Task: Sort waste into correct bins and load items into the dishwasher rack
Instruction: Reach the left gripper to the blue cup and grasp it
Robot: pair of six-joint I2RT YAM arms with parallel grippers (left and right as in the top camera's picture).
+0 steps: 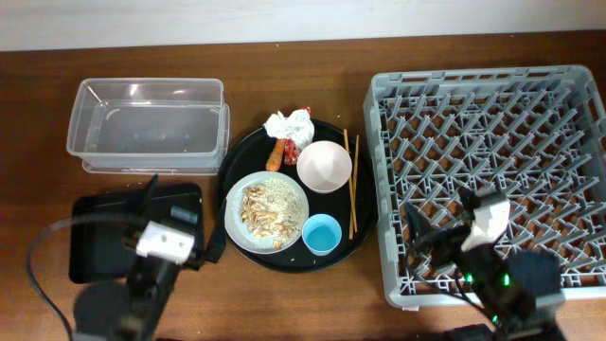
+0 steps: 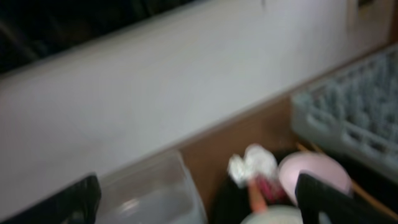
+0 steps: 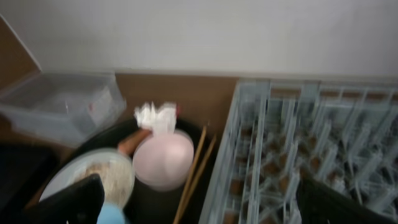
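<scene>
On the round black tray (image 1: 241,156) sit a white plate (image 1: 237,227) of rice and beige scraps (image 1: 270,210), a pinkish bowl (image 1: 325,167), a light-blue cup (image 1: 322,234), chopsticks (image 1: 352,185), crumpled tissue (image 1: 289,124), a red wrapper (image 1: 293,152) and an orange piece (image 1: 276,153). The clear tub (image 1: 147,125) is at the back left, the flat black tray (image 1: 95,244) in front of it. The grey rack (image 1: 492,180) is at the right. My left gripper (image 2: 199,202) is open and empty above the flat black tray. My right gripper (image 3: 199,202) is open and empty over the rack's front left.
The brown wooden table (image 1: 312,57) ends at a white wall behind. The bowl (image 3: 164,158), chopsticks (image 3: 196,168) and tissue (image 3: 157,116) show in the right wrist view, beside the rack's edge (image 3: 230,155). A black cable (image 1: 43,275) loops at the front left.
</scene>
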